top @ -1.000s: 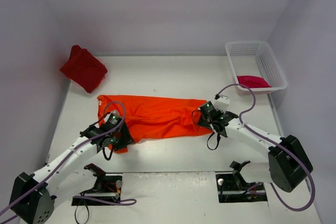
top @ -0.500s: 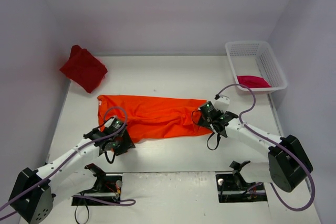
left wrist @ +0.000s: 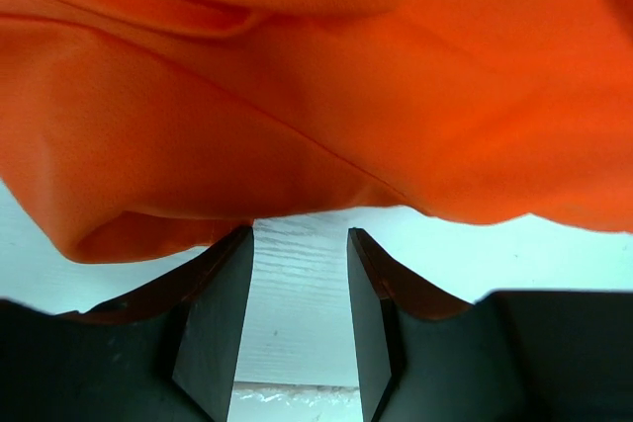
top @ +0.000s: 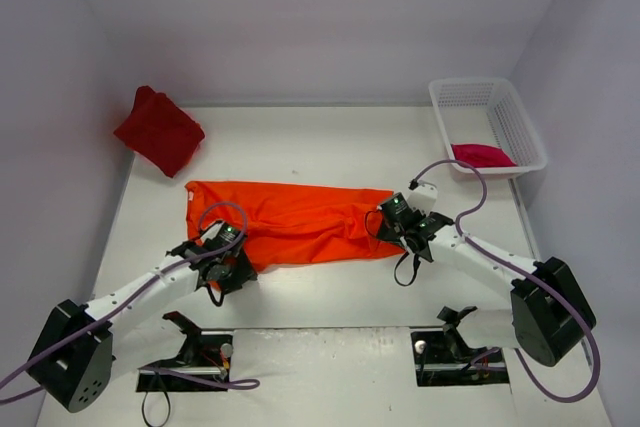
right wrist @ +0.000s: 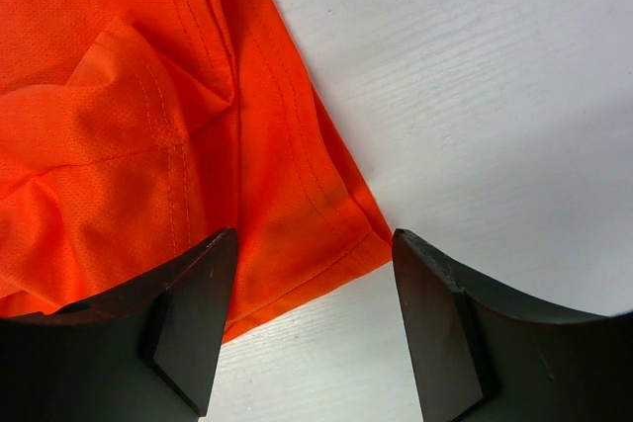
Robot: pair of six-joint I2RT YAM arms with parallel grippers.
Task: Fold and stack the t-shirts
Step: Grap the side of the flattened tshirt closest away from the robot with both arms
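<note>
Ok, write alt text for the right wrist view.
The hemmed corner of an orange t-shirt lies flat on a white table, filling the left of the frame. The right end effector is open, its two black fingers standing either side of that corner, with nothing gripped.

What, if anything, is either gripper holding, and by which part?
Nothing. The left gripper stands open at the near edge of the orange shirt; the right gripper stands open over its corner.
</note>
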